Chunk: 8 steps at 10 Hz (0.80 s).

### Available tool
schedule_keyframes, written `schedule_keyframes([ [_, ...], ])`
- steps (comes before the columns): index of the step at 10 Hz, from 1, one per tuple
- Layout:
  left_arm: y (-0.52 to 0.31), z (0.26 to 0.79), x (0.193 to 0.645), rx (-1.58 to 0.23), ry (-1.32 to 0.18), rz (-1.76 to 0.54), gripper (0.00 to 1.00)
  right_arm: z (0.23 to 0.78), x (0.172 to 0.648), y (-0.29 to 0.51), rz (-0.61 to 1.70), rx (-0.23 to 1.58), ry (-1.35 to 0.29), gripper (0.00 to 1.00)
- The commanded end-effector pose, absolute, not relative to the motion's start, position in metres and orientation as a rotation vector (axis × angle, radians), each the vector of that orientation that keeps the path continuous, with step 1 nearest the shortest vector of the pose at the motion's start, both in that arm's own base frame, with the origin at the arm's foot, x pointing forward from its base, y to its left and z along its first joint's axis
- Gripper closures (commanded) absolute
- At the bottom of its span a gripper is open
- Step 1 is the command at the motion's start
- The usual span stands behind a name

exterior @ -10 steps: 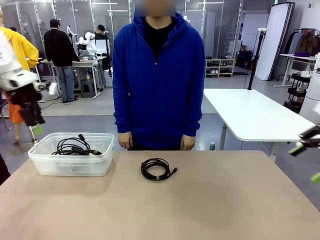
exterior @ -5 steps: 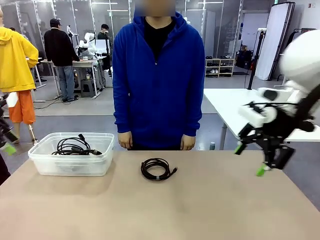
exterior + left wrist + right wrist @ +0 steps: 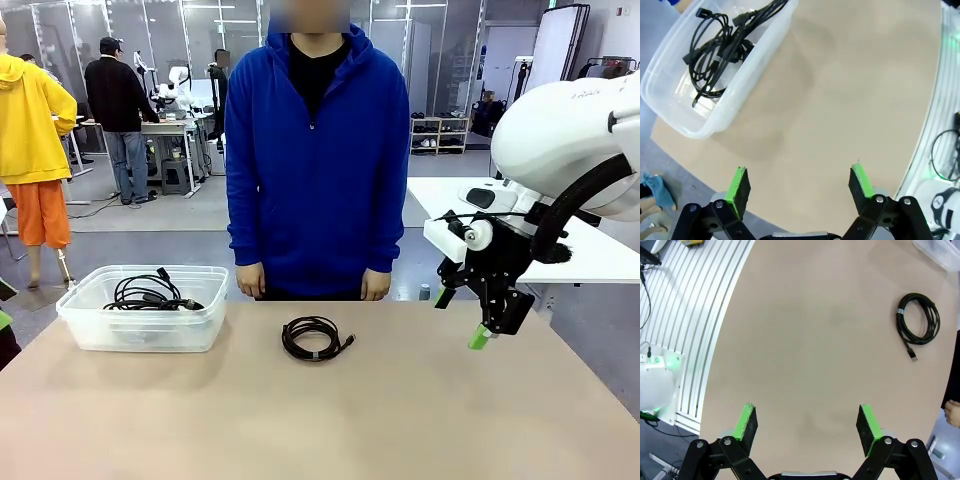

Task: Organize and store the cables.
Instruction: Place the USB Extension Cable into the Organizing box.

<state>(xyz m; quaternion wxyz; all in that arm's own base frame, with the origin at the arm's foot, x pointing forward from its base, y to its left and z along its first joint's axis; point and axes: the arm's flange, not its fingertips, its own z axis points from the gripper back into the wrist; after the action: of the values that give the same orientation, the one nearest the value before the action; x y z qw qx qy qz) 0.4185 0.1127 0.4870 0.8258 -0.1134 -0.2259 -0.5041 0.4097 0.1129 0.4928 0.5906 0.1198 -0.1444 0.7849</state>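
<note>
Cables: one coil (image 3: pixel 316 338) on table, tangle (image 3: pixel 150 293) in bin (image 3: pixel 143 330); both claws (image 3: pixel 807 423) (image 3: pixel 799 186) apart.

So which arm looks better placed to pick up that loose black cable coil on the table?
Probably the right: its open gripper hangs over the table near the coiled black cable, which its wrist camera sees.

On the tabletop (image 3: pixel 400 420) a bin (image 3: pixel 143 320) stands at the far left, with cables (image 3: pixel 150 292) lying inside it. One coiled cable (image 3: pixel 315 338) lies near the far edge at the middle, right of the bin and apart from it. A person (image 3: pixel 318 160) stands behind the far edge, directly beyond the coil. The right gripper (image 3: pixel 462 315) hangs above the tabletop's right side, well right of the coil.
</note>
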Motion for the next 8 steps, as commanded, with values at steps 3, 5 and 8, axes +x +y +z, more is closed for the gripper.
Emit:
schedule_keyframes([
  [3, 0.118, 0.484, 0.421, -0.241, -0.469, -1.062, 0.00, 0.494, 0.408, 0.112, 1.839, 0.287, -0.327, 0.00],
  [5, 0.118, 0.483, 0.419, -0.247, -0.475, -1.061, 0.00, 0.494, 0.408, 0.112, 1.839, 0.287, -0.327, 0.00],
  [8, 0.039, 0.519, 0.372, -0.053, -0.630, -1.378, 0.00, 0.520, 0.403, 0.082, 1.791, 0.303, -0.412, 0.00],
])
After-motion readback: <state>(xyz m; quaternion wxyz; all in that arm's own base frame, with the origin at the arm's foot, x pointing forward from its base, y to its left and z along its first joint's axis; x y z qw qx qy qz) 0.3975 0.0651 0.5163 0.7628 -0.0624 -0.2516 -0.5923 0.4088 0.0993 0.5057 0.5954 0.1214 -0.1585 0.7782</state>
